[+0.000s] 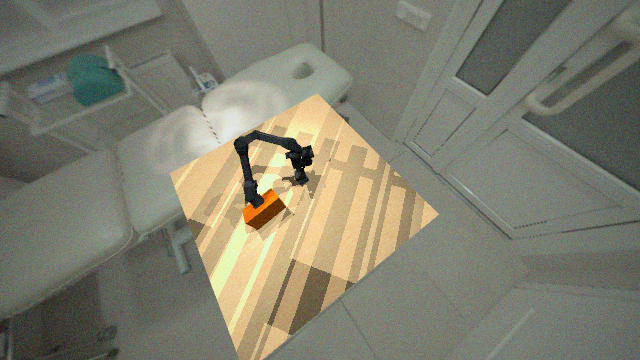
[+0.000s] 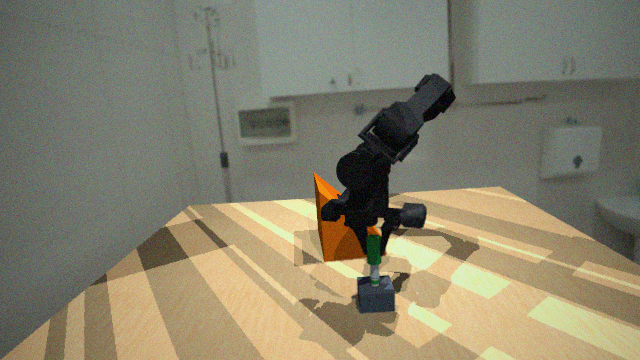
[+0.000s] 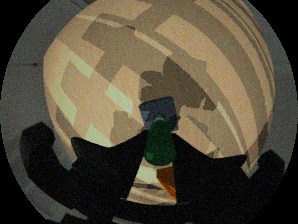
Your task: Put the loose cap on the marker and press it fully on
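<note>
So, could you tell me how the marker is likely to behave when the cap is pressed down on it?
The marker is thin and upright, so off-axis force might tilt it. The holder block looks squat, likely steadying it. The green cap, held in the gripper, seems rigid.
</note>
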Controlling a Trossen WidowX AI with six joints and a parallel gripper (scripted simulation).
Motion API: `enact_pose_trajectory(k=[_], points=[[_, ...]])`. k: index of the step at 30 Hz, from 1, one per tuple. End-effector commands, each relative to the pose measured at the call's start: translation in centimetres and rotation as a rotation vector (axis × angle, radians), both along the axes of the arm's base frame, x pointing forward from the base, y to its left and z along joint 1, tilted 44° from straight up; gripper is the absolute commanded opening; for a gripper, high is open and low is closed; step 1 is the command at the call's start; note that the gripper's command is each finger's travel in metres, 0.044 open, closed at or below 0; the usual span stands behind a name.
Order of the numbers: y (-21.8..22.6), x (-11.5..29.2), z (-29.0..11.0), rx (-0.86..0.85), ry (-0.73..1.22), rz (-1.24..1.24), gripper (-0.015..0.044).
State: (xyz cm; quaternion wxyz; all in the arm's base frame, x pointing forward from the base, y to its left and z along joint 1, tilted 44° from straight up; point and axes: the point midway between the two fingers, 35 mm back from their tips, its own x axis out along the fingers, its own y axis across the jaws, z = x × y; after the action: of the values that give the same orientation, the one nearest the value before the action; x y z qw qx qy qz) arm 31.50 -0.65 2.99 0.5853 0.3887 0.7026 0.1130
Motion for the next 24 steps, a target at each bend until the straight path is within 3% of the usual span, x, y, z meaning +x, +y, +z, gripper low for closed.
enact_pose_trajectory(k=[1,24], points=[[0.4,-0.1,-0.5,0.007,0.006,-0.007,0.0000],[2.1,-0.3,-2.1,0.009,0.006,-0.007,0.0000]])
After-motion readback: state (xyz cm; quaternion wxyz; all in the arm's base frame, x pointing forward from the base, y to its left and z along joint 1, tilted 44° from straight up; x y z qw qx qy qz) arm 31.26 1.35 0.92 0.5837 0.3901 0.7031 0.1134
